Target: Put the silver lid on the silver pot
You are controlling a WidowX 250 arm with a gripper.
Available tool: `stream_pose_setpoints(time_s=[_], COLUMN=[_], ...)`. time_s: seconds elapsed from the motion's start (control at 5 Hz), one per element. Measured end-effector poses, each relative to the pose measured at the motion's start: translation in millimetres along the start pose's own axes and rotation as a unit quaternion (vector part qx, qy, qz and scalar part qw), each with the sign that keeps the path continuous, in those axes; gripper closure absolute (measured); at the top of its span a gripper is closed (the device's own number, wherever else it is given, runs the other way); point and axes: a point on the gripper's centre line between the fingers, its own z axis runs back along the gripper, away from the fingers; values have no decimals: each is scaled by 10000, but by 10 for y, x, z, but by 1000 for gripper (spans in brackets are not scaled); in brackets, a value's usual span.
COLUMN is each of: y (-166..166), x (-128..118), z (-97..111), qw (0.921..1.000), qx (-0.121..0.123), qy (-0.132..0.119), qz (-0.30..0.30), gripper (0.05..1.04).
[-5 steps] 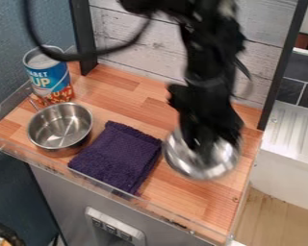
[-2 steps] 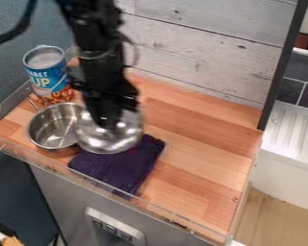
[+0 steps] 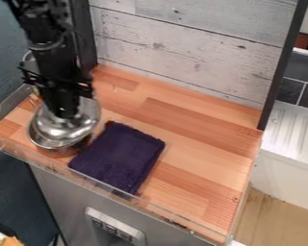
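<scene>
Placing step, the carry being all but complete. From where I stood, the gripper point(image 3: 68, 111) pointed down at the lid point(image 3: 50, 126), closed on its top; the exact grip, masked by the gripper's own body, could not be made out. The lid lay directly beneath the gripper, over the pot point(image 3: 65, 152), and was slightly askew: the pot's near rim showed past its edge. Whether lid and rim touched could not be told. The next move, as I judged it, called for a small shift toward the near side, levelling and lowering, and release only once the lid sat evenly. The arm point(image 3: 48, 50) came in from the upper left and hung steeply above the gripper. The towel point(image 3: 121, 156) lay folded on the table point(image 3: 198, 144), below and to the right of the gripper, just beside the pot.
</scene>
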Motion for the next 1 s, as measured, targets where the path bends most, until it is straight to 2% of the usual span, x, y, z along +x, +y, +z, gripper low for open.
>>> stream_pose_setpoints(time_s=[0.2, 0.6, 1.0], y=[199, 248, 189], x=[-20, -74, 53], z=[-103, -337, -358], qw=[9995, 9985, 9989], qx=[50, -46, -174], qy=[157, 476, 343], qz=[282, 283, 273], gripper=[807, 807, 807])
